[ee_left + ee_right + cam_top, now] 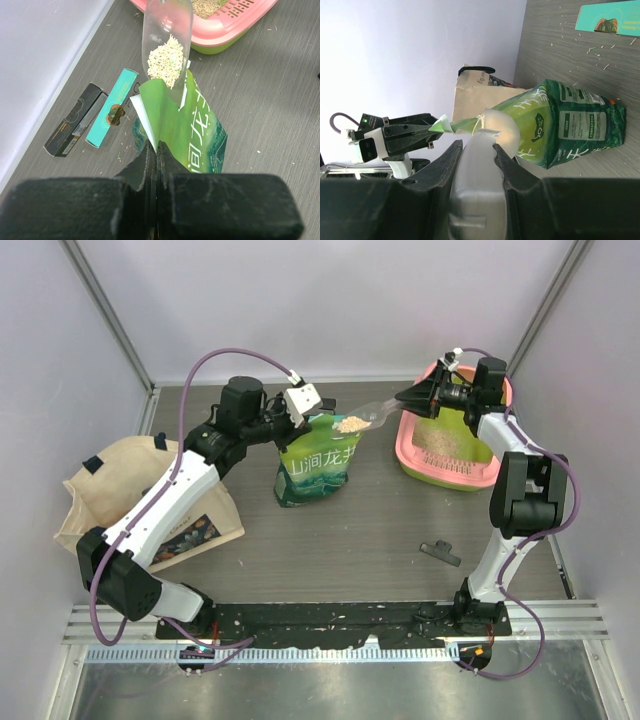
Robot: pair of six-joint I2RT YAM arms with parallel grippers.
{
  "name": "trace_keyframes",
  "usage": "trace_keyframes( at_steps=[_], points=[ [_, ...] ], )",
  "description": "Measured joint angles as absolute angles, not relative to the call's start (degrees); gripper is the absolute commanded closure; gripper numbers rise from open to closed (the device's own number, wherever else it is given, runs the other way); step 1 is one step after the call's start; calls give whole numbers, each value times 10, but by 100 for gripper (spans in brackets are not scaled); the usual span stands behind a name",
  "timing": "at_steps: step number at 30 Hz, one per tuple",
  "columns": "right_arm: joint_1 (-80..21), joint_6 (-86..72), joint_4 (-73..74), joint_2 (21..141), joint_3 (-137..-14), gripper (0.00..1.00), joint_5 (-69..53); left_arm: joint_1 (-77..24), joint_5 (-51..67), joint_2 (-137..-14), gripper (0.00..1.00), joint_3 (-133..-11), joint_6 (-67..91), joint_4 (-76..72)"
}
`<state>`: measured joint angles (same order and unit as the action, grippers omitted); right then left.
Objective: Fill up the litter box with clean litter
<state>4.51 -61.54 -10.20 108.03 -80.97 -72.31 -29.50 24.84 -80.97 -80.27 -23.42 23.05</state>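
Carrying step: left gripper [303, 403] pinches the bag [318, 472] open; right gripper [408, 400] clamps a scoop [368, 419] of litter [349, 424]. Next, probably: tip it into the box [418, 466], table's [350, 540] far-right corner.

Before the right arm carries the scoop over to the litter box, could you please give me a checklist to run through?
1. Grip on scoop: ok, right fingers clamp its handle.
2. Load: ok, litter sits in the scoop bowl.
3. Scoop over litter box: not ok, bowl hangs by the green bag mouth, short of the pink rim.
4. Bag steadied: ok, left fingers shut on its top edge.
5. Room in box: ok, green basin shows beside the litter there.
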Motion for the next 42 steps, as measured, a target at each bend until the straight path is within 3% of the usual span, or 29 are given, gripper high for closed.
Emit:
trace_keyframes(
  at_steps=[42],
  points=[
    [122,-675,-173,1028,-752,99,-734,-291,256,-833,100,-824,-235,233]
  ],
)
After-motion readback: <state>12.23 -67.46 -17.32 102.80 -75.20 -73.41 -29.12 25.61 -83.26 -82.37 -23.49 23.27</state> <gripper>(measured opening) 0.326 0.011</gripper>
